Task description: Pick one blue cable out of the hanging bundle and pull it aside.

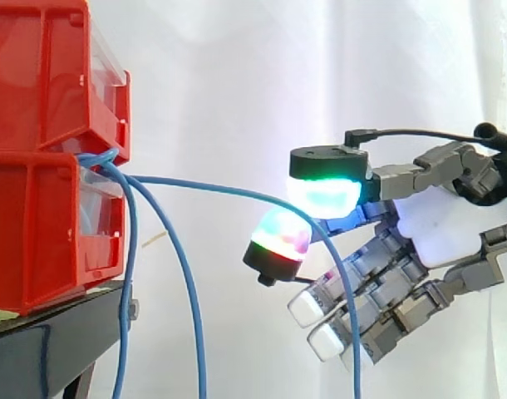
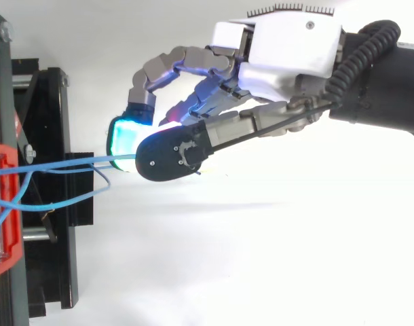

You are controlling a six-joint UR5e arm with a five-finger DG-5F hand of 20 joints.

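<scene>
**One blue cable pinched and drawn out from the bundle**

Hand (image 1: pixel 440 224) comes in from the right in the side view, palm toward the red bins; two glowing fingertips (image 1: pixel 324 198) are closed toward each other with one blue cable (image 1: pixel 220 189) caught between them; upper pad glows green-cyan, the lower pad beside it red and green; the other fingers are bent loosely below, white tips angled down-left, holding nothing.

The held cable leaves the gap between upper red bin (image 1: pixel 37 83) and lower red bin (image 1: pixel 37 233), arcs rightward across open space to the pinch, then drops down in front of the lower fingers to the bottom edge; it is drawn well apart from the rest of the bundle (image 1: pixel 127 274), which hangs close beside the lower bin's front and runs down past the black stand (image 1: pixel 37 349).

Top view: hand (image 2: pixel 288 44) reaches in from the right, cyan pad and a black-backed pad meet on the cable (image 2: pixel 102 159), which runs almost straight from the bins at the left edge to the pads; other blue strands loop loosely over the stand near the bins.

White curtain (image 1: pixel 237 66) behind everything.
</scene>
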